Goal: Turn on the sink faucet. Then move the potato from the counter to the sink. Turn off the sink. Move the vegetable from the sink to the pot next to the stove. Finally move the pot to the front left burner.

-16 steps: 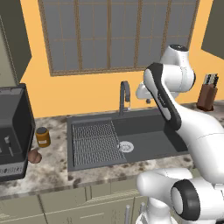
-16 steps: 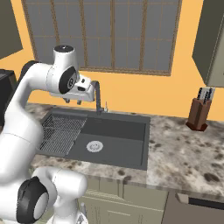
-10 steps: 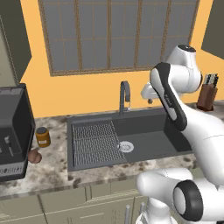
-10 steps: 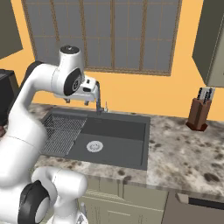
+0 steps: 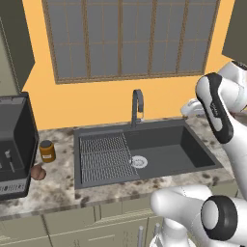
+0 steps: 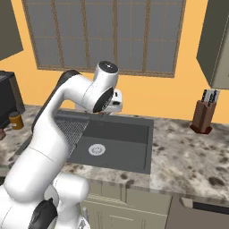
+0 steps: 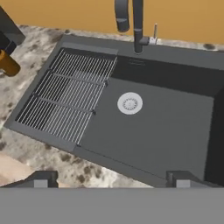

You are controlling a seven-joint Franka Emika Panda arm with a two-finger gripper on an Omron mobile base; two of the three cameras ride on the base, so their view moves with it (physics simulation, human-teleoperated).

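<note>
The dark faucet (image 5: 137,106) rises behind the sink (image 5: 193,149); in the hand view its spout (image 7: 122,15) and small lever (image 7: 154,33) sit at the top, and no water stream shows. The brown potato (image 5: 37,172) lies on the counter, left of the sink, by the coffee machine. My gripper (image 7: 112,178) hovers high over the sink's near side and is open, its fingertips (image 7: 41,179) wide apart with nothing between them. In the left base view, the white hand (image 5: 192,108) (image 6: 115,101) hangs to the right of the faucet and does not touch it.
A wire rack (image 7: 70,98) covers the sink's left half, with the drain (image 7: 130,103) beside it. An orange jar (image 5: 47,150) and a black coffee machine (image 5: 14,140) stand on the left counter. A knife block (image 6: 205,112) stands on the counter at the far right.
The arm has swung to the right, carrying the hand away from the faucet. The sink, jar and potato have not moved.
</note>
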